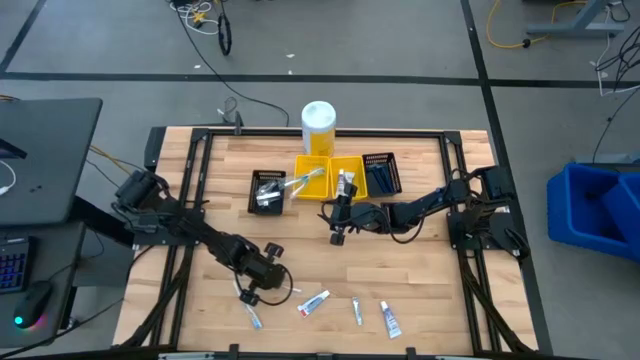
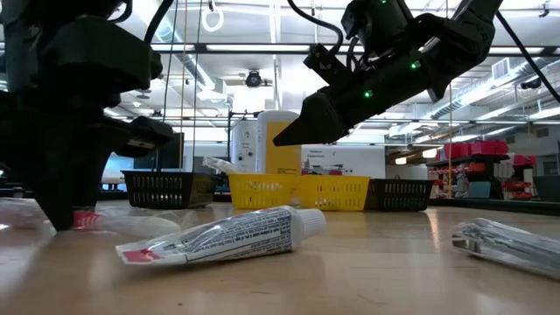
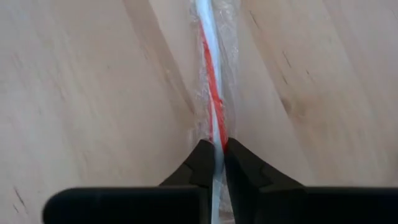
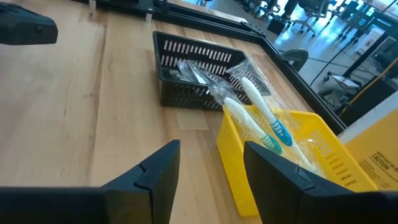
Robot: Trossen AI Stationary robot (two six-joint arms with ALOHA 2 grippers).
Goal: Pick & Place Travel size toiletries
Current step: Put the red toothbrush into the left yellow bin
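Left tool [image 3: 216, 163] down at the near edge of the wooden surface [image 1: 420, 270], pinching a red-and-white toothbrush [image 3: 213, 93] lying there; right tool [image 4: 208, 168] spread, hovering mid-surface beside the yellow bin [image 4: 273, 180].

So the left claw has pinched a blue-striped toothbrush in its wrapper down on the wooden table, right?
Not quite: the stripe is red, not blue. The left wrist view shows the left claw shut on a red-and-white toothbrush in its clear wrapper, lying on the wooden table.
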